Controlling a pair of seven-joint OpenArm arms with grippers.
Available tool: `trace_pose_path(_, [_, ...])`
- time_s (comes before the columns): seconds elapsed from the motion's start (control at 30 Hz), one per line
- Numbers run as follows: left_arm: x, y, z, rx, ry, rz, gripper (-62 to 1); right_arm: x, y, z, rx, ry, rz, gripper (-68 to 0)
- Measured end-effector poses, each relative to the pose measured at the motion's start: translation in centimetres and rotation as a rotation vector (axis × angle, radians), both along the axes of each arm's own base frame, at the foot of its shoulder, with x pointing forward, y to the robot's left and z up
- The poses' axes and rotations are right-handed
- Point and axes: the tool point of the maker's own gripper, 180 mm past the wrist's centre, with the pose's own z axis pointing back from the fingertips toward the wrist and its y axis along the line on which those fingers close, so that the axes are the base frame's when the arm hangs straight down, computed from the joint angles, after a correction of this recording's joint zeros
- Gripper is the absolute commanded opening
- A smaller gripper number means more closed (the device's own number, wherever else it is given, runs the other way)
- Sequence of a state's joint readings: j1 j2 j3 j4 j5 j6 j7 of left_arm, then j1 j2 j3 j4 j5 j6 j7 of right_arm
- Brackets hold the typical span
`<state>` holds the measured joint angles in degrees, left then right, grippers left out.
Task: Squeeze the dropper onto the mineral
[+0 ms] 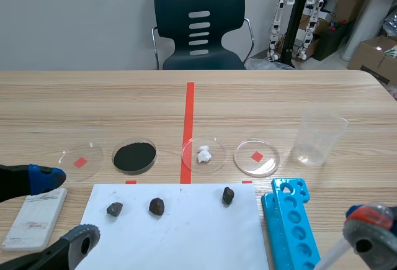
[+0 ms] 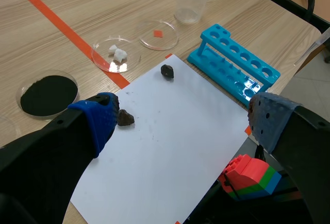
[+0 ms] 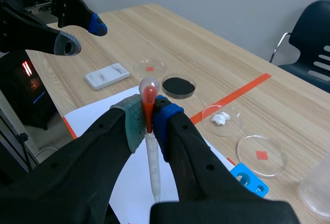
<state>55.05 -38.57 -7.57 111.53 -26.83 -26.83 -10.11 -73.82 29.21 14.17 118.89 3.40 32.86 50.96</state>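
Note:
Three dark mineral lumps lie on a white paper sheet [image 1: 180, 233]: one at the left [image 1: 114, 208], one next to it [image 1: 156, 206], one further right [image 1: 228, 195]. My right gripper [image 3: 148, 116] is shut on the red bulb of a clear dropper [image 3: 152, 162], whose tip points down to the right of the paper. In the scene view this gripper [image 1: 369, 229] is low at the right, beside the blue rack. My left gripper [image 2: 183, 121] stands open above the paper's left part, with one mineral [image 2: 125, 118] by its blue pad and another [image 2: 167, 71] further ahead.
Behind the paper stand several petri dishes: an empty one [image 1: 80, 160], one with black powder [image 1: 134, 157], one with white bits [image 1: 203, 154], another empty one [image 1: 256, 157]. A clear beaker [image 1: 319, 136] is at the right, a blue tube rack [image 1: 291, 220] beside the paper, a white tile [image 1: 34, 218] at the left.

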Motion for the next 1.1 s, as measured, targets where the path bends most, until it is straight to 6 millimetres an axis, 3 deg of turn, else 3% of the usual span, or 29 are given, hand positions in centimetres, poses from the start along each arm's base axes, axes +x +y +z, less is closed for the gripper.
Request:
trace_pose_path(0.23, [0.0, 0.0, 0.0, 0.000, 0.000, 0.000, -8.4, 1.7, 0.0, 0.8, -0.006, -0.087, -0.001, -63.4])
trace_pose_path(0.77, [0.0, 0.0, 0.0, 0.000, 0.000, 0.000, -8.4, 4.9, -0.9, 0.5, -0.049, -0.140, -0.149, -63.4])
trace_pose_path(1.1, [0.0, 0.0, 0.0, 0.000, 0.000, 0.000, -8.4, 8.1, -1.5, 0.7, -0.105, -0.198, -0.225, -63.4])
